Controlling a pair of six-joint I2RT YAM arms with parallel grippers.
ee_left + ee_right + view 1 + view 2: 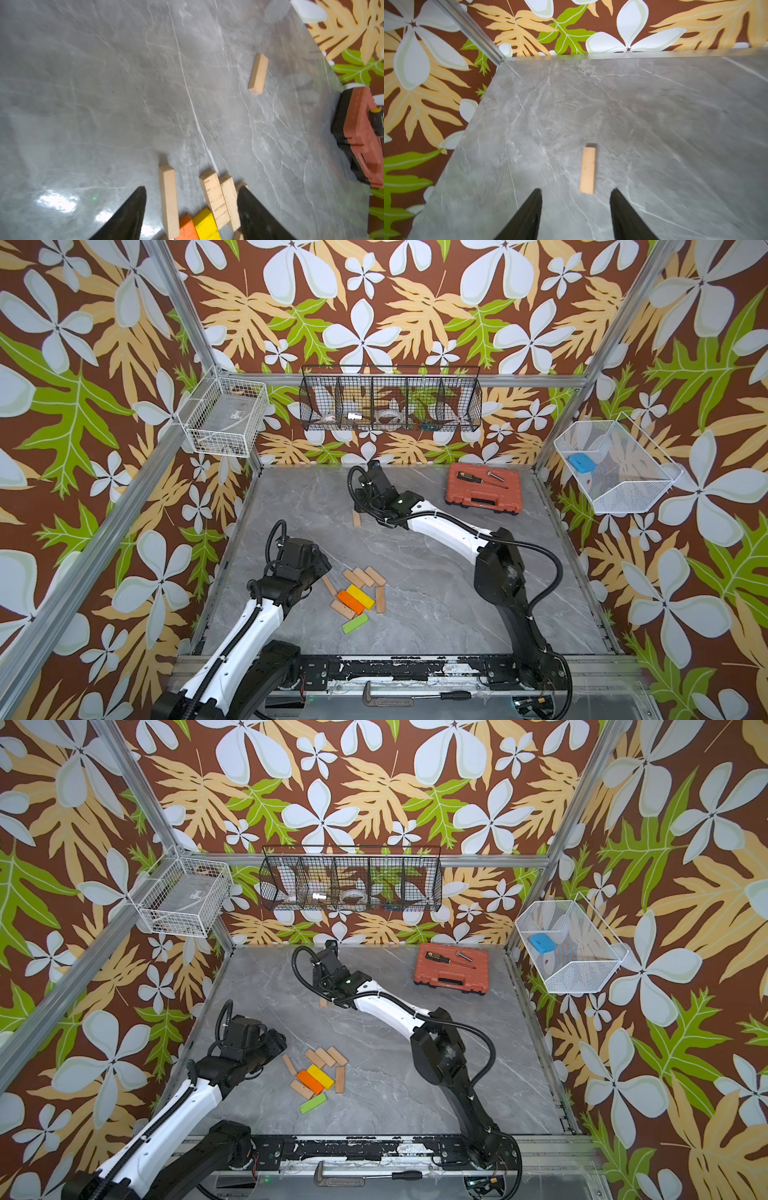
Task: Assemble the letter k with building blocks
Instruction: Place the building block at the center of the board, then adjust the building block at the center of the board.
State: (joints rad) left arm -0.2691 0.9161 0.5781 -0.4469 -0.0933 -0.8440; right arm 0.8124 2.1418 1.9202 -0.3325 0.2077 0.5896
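— Blocks [359, 593]? Where?
— Bunched on the grey table [436, 593], toward the front, left of the middle. Orange block [350, 600] and yellow block [360, 596] side by side, touching. Green block [355, 622] just in front of them. Plain wood planks fanned around.
— Any apart from the bunch?
— One lone plank [588, 170], lying flat, well apart, farther back. Red-orange tool case [484, 488] off to its right, at the back.
— Left gripper [192, 188]?
— At the left edge of the bunch, fingers spread wide, clutching nothing. Several plain planks seen between them in the wrist view; no contact.
— Right gripper [576, 190]?
— Parted too, empty, tips well above the table.
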